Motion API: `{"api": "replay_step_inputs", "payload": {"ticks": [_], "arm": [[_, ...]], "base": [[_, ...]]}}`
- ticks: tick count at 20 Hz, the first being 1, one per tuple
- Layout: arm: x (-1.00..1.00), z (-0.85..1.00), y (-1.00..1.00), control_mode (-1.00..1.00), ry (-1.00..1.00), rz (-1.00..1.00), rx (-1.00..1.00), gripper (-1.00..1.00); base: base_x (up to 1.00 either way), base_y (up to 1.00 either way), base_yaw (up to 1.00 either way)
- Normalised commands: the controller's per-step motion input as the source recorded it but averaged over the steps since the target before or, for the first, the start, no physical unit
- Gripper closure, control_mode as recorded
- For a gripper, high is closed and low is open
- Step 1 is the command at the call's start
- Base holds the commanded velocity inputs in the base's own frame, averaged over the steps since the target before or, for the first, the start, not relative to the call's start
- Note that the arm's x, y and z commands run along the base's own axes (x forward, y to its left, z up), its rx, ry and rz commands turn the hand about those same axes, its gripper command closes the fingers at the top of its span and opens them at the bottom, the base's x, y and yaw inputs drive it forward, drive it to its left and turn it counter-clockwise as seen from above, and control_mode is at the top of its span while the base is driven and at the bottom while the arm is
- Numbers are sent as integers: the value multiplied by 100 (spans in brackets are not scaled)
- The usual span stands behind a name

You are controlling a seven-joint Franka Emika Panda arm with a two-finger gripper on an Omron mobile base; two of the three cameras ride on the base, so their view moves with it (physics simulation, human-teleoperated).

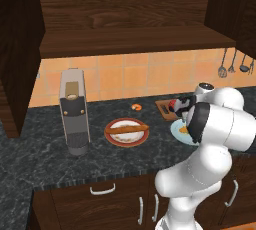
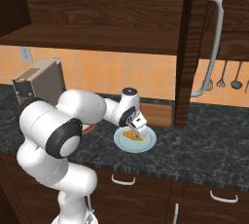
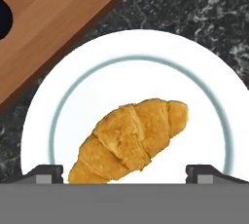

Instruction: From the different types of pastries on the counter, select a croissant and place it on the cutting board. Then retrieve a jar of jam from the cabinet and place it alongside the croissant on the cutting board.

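Step one, croissant (image 3: 129, 142) pickup: my fingers (image 3: 124, 172) spread wide, empty, above it on the plate (image 3: 214, 91); next, descend, close, carry to board (image 3: 53, 18) at 11 o'clock.

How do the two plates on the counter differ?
The red plate has a red rim and a pale centre; the white plate is white with a thin blue-grey ring. The red plate carries a long brown stick pastry; the white plate carries a golden croissant, under the gripper. Both are round and sit on the counter.

Flat, even rendered light; dim cabinets, sharp focus, no glare.
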Motion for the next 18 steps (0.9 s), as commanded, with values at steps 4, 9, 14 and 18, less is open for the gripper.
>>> {"api": "replay_step_inputs", "payload": {"ticks": [4, 9, 14, 18], "arm": [[-9, -21, 0, -100, 0, -2, 4, -100], [17, -28, 3, -100, 0, -8, -2, -100], [13, -3, 1, -100, -4, -9, -1, -100], [1, -9, 0, -100, 0, -1, 2, -100]], "base": [[0, 0, 0], [0, 0, 0], [0, 0, 0], [0, 0, 0]]}}
